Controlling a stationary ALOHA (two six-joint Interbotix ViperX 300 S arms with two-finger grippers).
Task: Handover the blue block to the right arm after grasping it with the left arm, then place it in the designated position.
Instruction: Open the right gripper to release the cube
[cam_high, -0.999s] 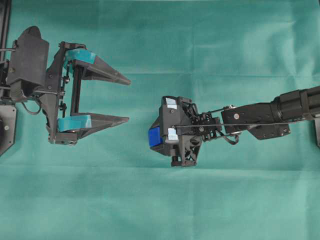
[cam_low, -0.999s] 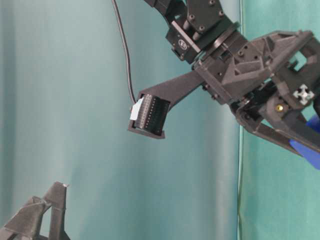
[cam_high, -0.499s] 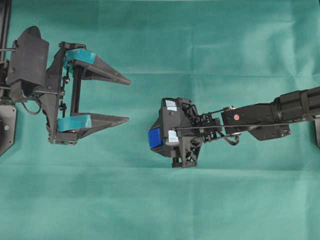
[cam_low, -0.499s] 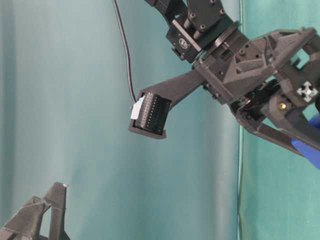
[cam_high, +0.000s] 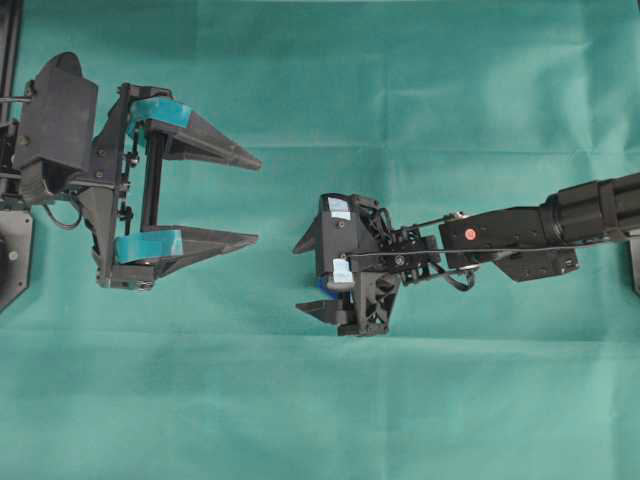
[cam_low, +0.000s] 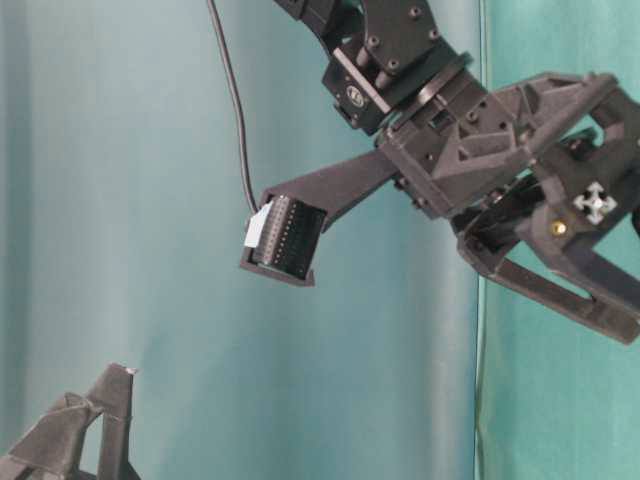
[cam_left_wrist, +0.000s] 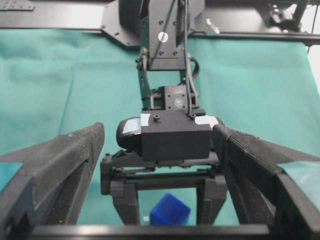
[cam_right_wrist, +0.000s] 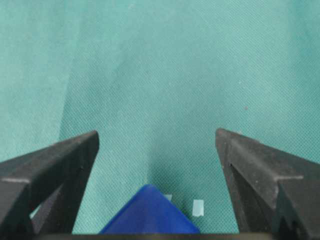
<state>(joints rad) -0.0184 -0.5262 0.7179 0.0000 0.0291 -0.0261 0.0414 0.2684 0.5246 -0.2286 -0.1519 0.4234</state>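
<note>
Down on the green cloth (cam_high: 450, 100), between the plain black fingers (cam_right_wrist: 60, 160) of the right gripper (cam_high: 303, 278): the blue block (cam_left_wrist: 170, 210), loose, touching neither finger. Spread wide, that gripper, pointing down at the cloth, pinching nothing. From overhead, only a sliver of blue under the gripper body (the rest hidden by the black housing and its white sticker (cam_high: 342, 270)). From the right wrist, one corner of the block at the lower edge of view, with small white marks (cam_right_wrist: 198, 207) just beside it on the fabric; impossible to tell whether squarely inside the marked square or partly off it, the near part being cut off.

Well apart on the left of the overhead view: the left gripper (cam_high: 257, 200), level, aimed toward the right one, its teal-taped fingers (cam_high: 150, 245) gaping and holding nothing.

Underneath everything, wrinkled green cloth, with faint creases running across. At table level, a teal backdrop behind the arms. Along the top of the left wrist view, black frame rails (cam_left_wrist: 50, 17) beyond the cloth's far edge.

Seen from table level: the right arm's wrist camera block (cam_low: 280, 235) jutting out on a black bracket, a thin black cable (cam_low: 235, 120) rising from it, and the dark tip of the left gripper low in the corner. Between the two grippers, bare cloth only.
</note>
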